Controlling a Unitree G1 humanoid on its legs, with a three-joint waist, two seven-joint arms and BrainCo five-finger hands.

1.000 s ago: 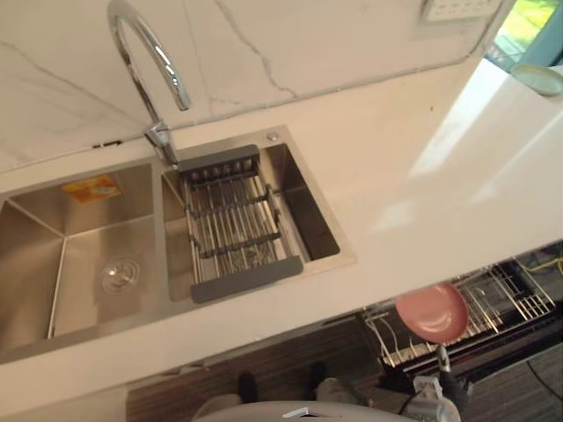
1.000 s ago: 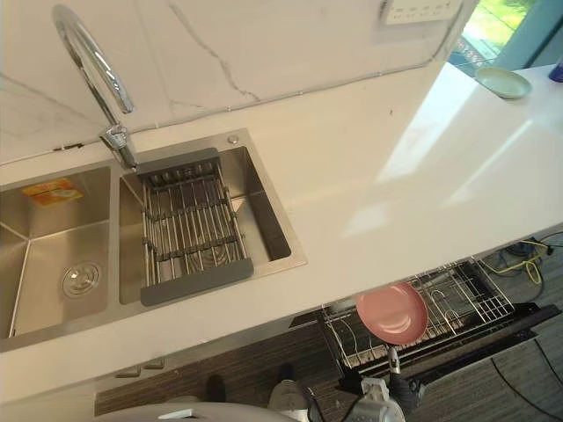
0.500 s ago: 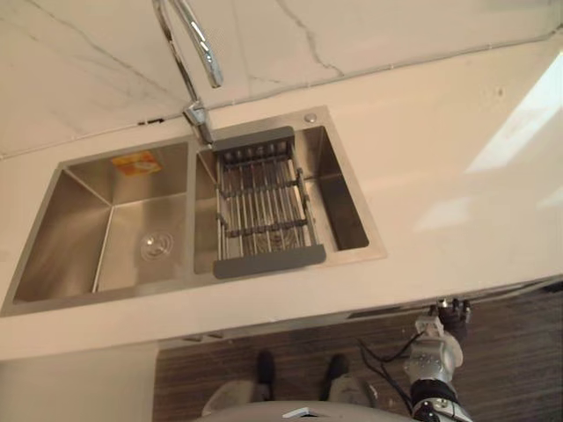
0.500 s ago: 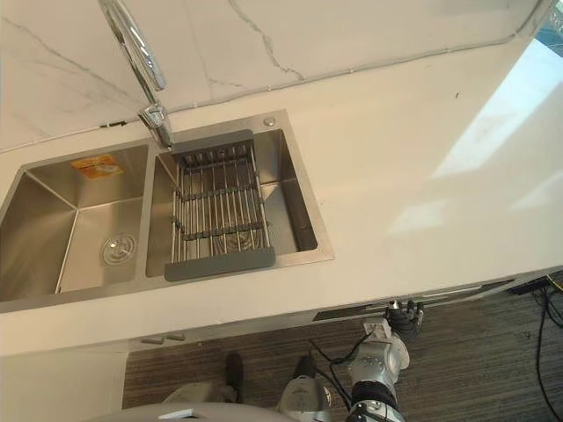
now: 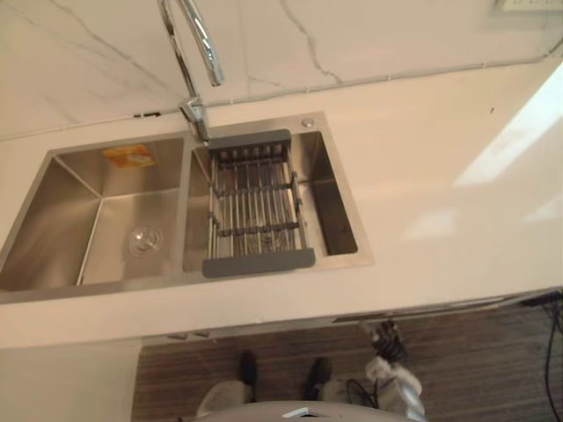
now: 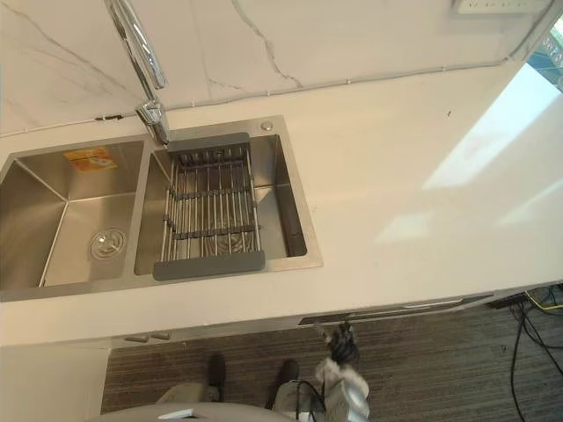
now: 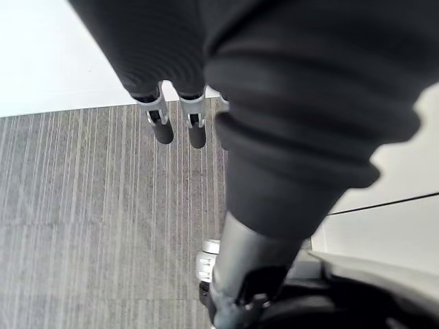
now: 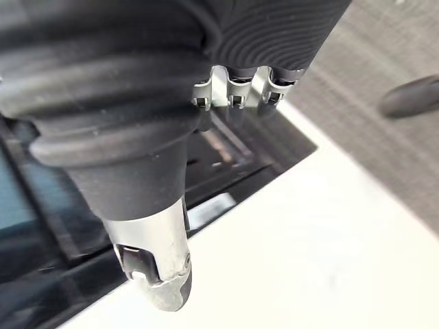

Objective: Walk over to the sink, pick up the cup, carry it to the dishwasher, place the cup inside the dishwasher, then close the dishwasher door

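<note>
R hand (image 6: 339, 341) sits low against the dishwasher door (image 6: 396, 309), prob. to push it shut – clenched or not, can't tell. L hand (image 7: 164, 125) hangs idle over the floor (image 7: 82, 205), fingers released. Neither holds the cup – I judge it's inside. Head views give a thin slit under the tabletop (image 5: 440, 176); R wrist view looks into it

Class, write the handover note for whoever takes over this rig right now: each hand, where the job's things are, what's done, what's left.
Left hand: open, hanging over the floor, holding nothing.
Right hand: low in front of the counter, just below the dark slit under its edge, probably the dishwasher's top; state unclear.
Sink: neither basin nor the drain rack holds a cup.
Done: cannot tell whether the cup went in.
Left: find the cup and check that the door is fully shut.
</note>
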